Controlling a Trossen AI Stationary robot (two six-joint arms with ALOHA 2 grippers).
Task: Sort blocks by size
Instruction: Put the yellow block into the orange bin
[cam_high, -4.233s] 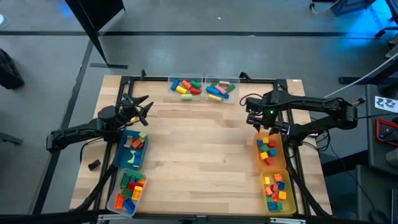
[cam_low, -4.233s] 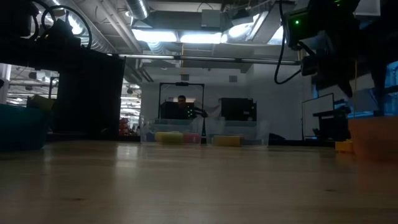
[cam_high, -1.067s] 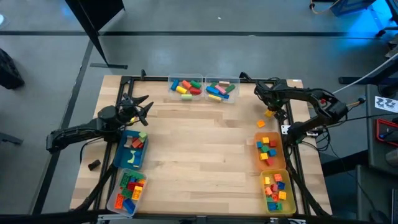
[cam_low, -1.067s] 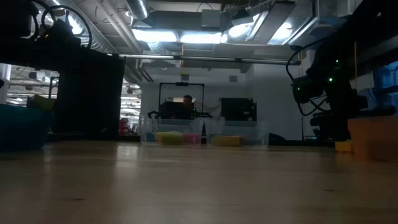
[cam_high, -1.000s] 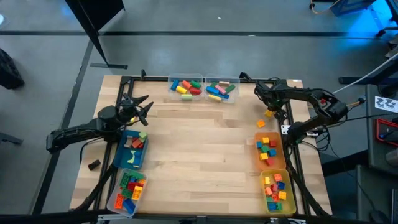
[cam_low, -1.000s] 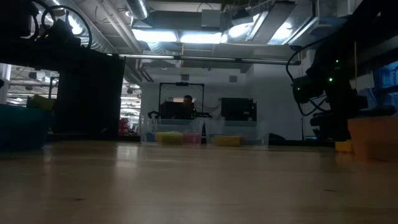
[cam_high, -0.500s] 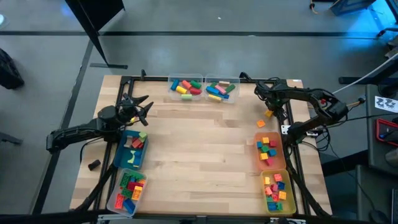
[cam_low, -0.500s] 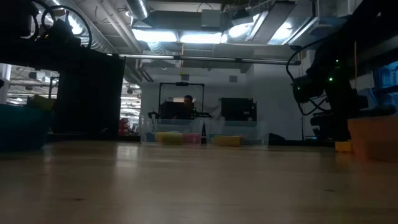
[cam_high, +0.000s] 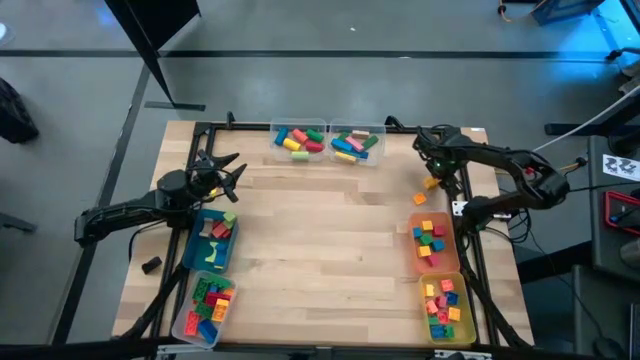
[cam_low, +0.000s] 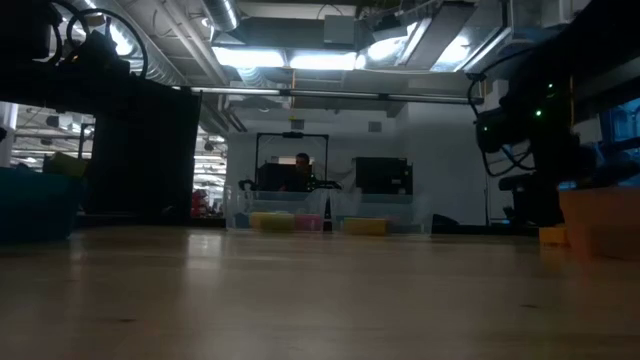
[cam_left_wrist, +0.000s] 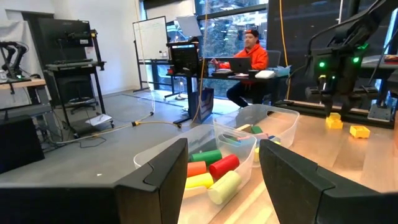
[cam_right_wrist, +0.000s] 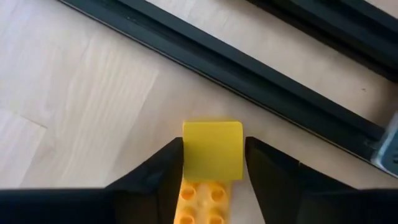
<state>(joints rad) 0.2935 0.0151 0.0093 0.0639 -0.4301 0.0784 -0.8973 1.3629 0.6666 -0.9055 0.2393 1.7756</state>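
Meanwhile, the right gripper (cam_right_wrist: 211, 163) clamps a yellow studded block (cam_right_wrist: 211, 158) between its fingers at the far right of the wooden table (cam_high: 330, 230), beside the black frame rail (cam_right_wrist: 249, 68); an orange block (cam_high: 432, 182) lies nearby. Sorted blocks fill the orange bin (cam_high: 413, 252) and two clear bins (cam_high: 328, 132). The left gripper (cam_high: 222, 168), jaws apart and empty, waits over the table behind the blue bin (cam_high: 193, 252).
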